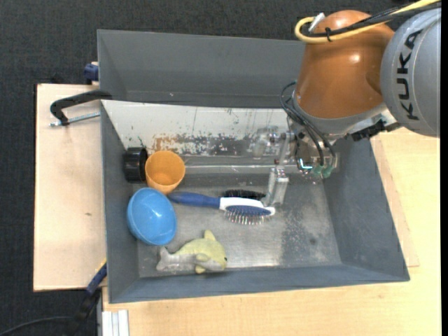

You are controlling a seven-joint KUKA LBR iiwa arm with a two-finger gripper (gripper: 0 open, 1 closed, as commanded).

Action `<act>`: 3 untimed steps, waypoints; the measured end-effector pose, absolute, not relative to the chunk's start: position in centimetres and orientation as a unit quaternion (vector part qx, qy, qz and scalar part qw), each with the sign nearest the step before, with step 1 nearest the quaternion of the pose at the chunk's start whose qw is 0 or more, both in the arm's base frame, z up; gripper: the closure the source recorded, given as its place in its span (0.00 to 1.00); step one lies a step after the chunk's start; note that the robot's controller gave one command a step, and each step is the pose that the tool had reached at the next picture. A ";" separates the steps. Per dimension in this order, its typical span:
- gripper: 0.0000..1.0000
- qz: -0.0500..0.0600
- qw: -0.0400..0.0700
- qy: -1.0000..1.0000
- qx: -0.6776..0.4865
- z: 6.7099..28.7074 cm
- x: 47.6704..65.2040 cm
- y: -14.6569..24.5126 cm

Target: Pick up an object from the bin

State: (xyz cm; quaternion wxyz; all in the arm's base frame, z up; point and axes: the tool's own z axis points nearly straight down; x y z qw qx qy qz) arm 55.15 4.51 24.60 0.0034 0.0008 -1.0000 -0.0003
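Observation:
My gripper (275,192) hangs low in the middle of the bin, under the orange wrist cover. Its tip is just right of the head of a hairbrush (238,207), close to it or touching it. The brush has a blue handle pointing left and a white head with dark bristles, and it lies flat on the bin floor. I see nothing held in the gripper.
At the left lie an orange cup (165,171) with its opening up, a black round cap (133,164) behind it and a blue bowl (150,217). A yellow and grey plush fish (196,255) rests near the front wall. The arm reaches in from the upper right.

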 end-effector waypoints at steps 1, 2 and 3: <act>0.00 0.000 0.004 -0.999 -0.041 15.5 53.7 5.9; 0.00 0.000 0.003 -1.000 0.014 6.7 56.1 5.6; 1.00 -0.001 0.000 -1.000 0.014 7.0 56.2 5.6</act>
